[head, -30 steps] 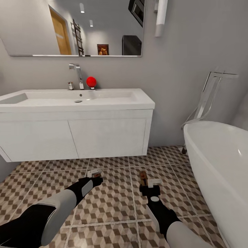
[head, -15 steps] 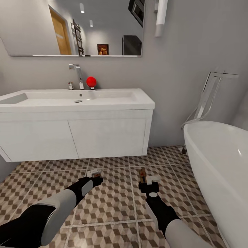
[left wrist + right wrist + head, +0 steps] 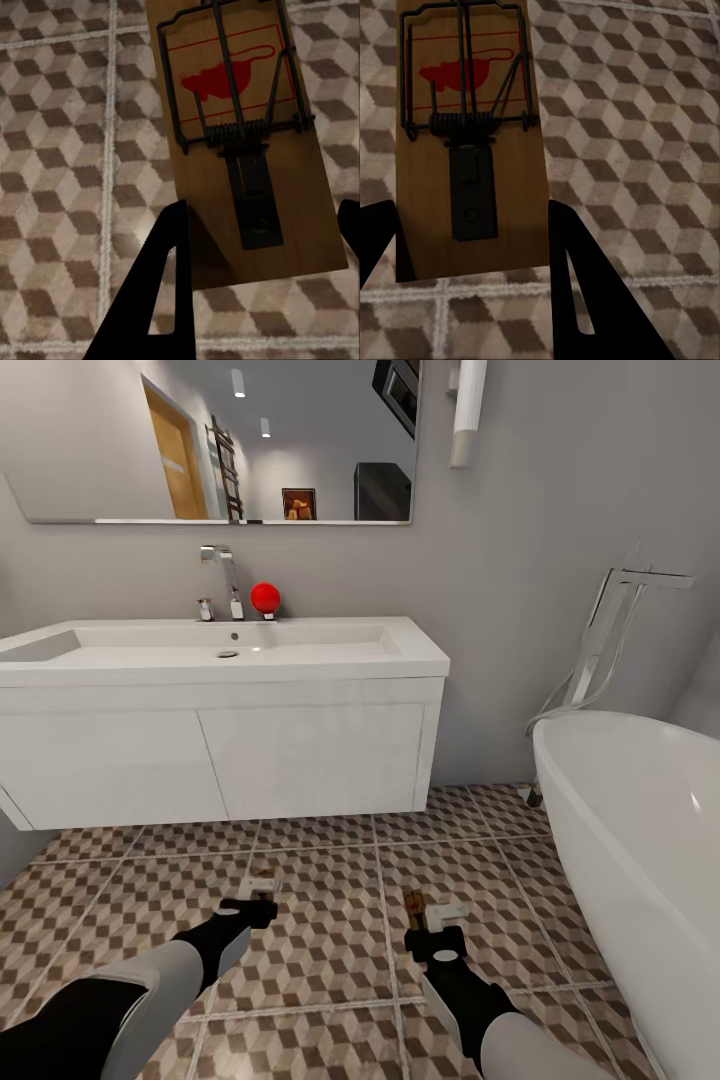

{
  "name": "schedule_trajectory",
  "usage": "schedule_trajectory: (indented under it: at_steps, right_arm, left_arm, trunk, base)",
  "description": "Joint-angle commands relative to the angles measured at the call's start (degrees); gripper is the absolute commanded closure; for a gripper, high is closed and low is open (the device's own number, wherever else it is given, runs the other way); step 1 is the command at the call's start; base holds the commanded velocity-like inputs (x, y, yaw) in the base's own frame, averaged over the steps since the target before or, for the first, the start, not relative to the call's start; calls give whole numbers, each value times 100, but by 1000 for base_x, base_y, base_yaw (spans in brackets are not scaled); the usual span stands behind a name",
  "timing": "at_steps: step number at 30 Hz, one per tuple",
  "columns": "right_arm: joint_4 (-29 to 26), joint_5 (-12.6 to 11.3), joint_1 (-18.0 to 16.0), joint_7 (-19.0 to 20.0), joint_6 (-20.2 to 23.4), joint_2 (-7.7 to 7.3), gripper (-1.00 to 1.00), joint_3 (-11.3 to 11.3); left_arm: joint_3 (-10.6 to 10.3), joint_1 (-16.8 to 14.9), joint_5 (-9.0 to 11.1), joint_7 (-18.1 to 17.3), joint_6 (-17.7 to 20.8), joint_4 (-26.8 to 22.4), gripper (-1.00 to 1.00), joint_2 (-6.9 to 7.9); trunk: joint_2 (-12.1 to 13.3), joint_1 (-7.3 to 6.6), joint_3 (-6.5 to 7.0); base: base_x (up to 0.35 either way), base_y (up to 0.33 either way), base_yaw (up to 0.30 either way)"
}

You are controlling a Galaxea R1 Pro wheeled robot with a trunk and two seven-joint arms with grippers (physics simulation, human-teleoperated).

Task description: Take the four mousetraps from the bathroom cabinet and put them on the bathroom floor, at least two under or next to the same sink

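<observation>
Two mousetraps are in hand, each a tan board with dark wire and a red mouse print. My left gripper (image 3: 253, 908) (image 3: 262, 225) is shut on the sides of one mousetrap (image 3: 263, 881) (image 3: 206, 225). My right gripper (image 3: 434, 934) (image 3: 472, 217) is shut on the other mousetrap (image 3: 415, 906) (image 3: 514, 195). Both traps hang low over the cube-patterned bathroom floor (image 3: 330, 950), in front of the white bathroom sink (image 3: 220, 650). I cannot tell whether they touch the tiles. The cabinet is in view.
A white oval bathtub (image 3: 640, 830) with a chrome floor tap (image 3: 610, 630) stands at the right. On the sink's rim are a chrome faucet (image 3: 222, 575) and a red ball (image 3: 265, 597). A mirror (image 3: 220, 440) hangs above.
Both arms have dropped and drawn back toward me, bringing the two mousetraps lower over the floor tiles. The camera has barely moved.
</observation>
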Motion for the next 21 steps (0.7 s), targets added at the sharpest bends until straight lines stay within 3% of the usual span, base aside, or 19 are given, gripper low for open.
schedule_trajectory:
  at_steps: [1, 9, 21]
  right_arm:
    - [4, 9, -2, -60, 25, 0, 100, 39]
    - [116, -8, -2, -60, -18, 0, 100, 32]
    - [418, 9, 2, -60, -144, 0, 100, 43]
  left_arm:
    - [-48, 18, -22, 40, -59, 3, 100, -4]
    - [-49, 571, -140, 586, -873, 12, 100, -10]
    - [-46, 1086, -122, 637, -1042, 15, 100, -16]
  trunk:
    - [-2, -1, -5]
    - [-2, -1, -5]
    - [-2, -1, -5]
  base:
    - [0, 0, 0]
    - [0, 0, 0]
    - [0, 0, 0]
